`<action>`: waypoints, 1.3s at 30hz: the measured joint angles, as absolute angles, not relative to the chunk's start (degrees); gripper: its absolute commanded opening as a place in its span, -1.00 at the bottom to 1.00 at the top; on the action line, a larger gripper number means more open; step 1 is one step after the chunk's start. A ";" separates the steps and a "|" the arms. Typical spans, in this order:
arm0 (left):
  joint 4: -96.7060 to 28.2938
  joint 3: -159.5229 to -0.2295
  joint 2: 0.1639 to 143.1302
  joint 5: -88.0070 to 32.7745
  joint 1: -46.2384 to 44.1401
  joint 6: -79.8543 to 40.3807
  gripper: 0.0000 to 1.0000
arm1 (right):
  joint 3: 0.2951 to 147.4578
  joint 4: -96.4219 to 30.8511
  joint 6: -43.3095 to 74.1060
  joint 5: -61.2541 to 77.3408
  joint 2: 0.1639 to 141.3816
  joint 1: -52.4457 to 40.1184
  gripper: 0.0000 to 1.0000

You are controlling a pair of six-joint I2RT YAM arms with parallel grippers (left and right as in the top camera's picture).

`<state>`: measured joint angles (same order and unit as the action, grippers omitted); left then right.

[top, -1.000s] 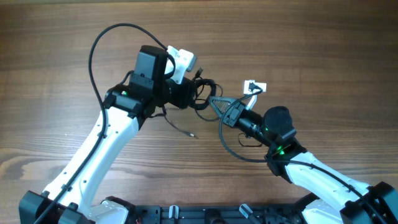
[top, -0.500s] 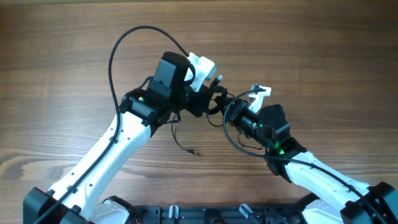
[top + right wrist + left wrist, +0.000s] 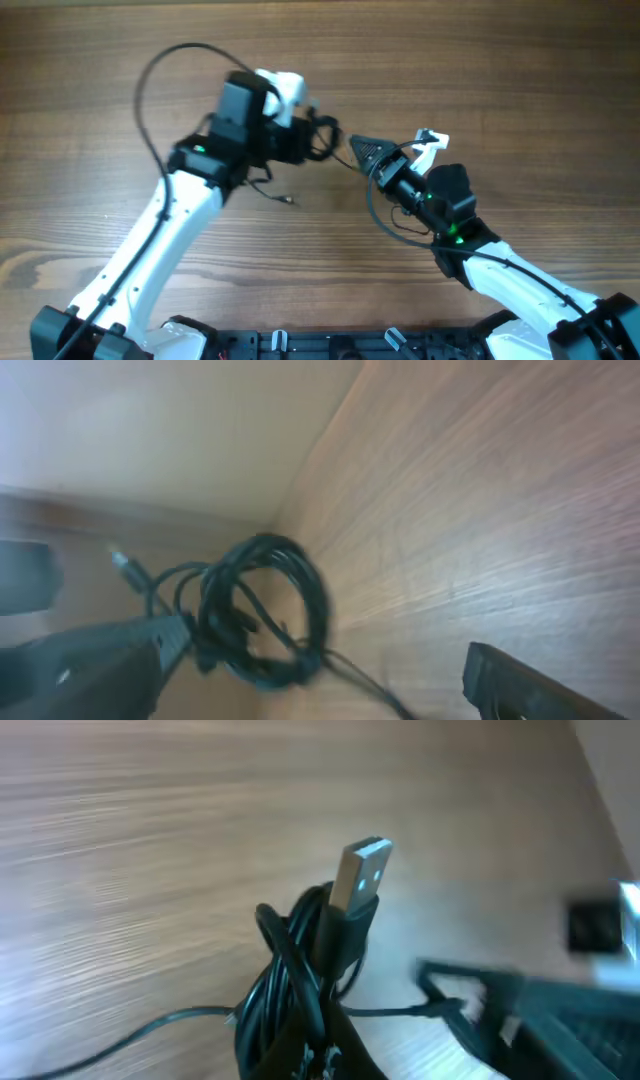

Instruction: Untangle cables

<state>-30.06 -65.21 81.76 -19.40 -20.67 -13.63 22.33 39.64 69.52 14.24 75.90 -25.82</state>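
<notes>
The cables (image 3: 300, 980) are a tangled black bundle with a silver-tipped USB plug (image 3: 358, 878) sticking up out of it. My left gripper (image 3: 330, 1055) is shut on the bundle's lower part. In the overhead view the bundle (image 3: 322, 135) hangs at the left gripper (image 3: 308, 140) above the table's middle, and one thin strand trails down to a small plug end (image 3: 291, 201) on the wood. My right gripper (image 3: 362, 151) sits just right of the bundle, open. From the right wrist the coil (image 3: 265, 610) lies ahead of the right gripper (image 3: 330, 660), whose fingers (image 3: 510, 685) stand wide apart and hold nothing.
The wooden table (image 3: 520, 90) runs all round both arms. A thick black arm wire (image 3: 150, 80) loops up behind the left arm. A black rail (image 3: 300, 345) lines the front edge. The two grippers are very near each other.
The right gripper has opened and let go of the cables. The left arm, which had swung toward the right arm, has pulled back left with the bundle still in it.
</notes>
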 measured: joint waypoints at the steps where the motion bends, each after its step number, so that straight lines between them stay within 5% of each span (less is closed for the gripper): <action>1: -30.06 -65.21 81.76 -19.16 -18.24 -16.38 -0.92 | 22.33 39.66 69.06 14.81 75.90 -25.06 1.00; 10: -29.32 -65.21 81.76 -18.46 -7.09 -59.16 -0.92 | 22.33 39.64 62.22 24.12 75.90 -24.56 0.99; 14: -29.54 -65.21 81.76 -19.29 -7.66 -80.09 -0.92 | 22.33 39.64 58.65 24.25 75.90 -30.85 0.99; 22: -29.06 -65.21 81.76 -20.97 -16.43 -100.97 -0.92 | 22.35 43.55 55.88 10.79 76.71 -41.10 0.98; 24: -27.35 -65.21 81.76 -21.17 -19.55 -103.77 -0.92 | 22.33 45.58 55.33 9.26 79.20 -42.50 0.59; 25: -26.02 -65.21 81.76 -21.26 -21.19 -104.62 -0.92 | 22.26 46.44 55.13 8.43 80.68 -42.72 0.24; 26: -25.28 -65.21 81.76 -21.26 -22.37 -105.32 -0.92 | 22.26 47.59 55.13 7.31 82.50 -42.81 -0.45; 28: -24.58 -65.21 81.76 -21.37 -25.74 -106.96 -0.92 | 22.26 48.23 54.52 4.38 85.45 -42.81 -0.89; 33: -24.43 -65.21 81.76 -17.96 -26.59 -107.50 -0.92 | 22.26 48.07 53.47 1.72 86.78 -42.81 -0.91; 39: -24.51 -65.21 81.76 -18.46 -11.73 -98.96 -0.92 | 22.22 32.40 45.84 5.34 79.40 -42.83 -0.84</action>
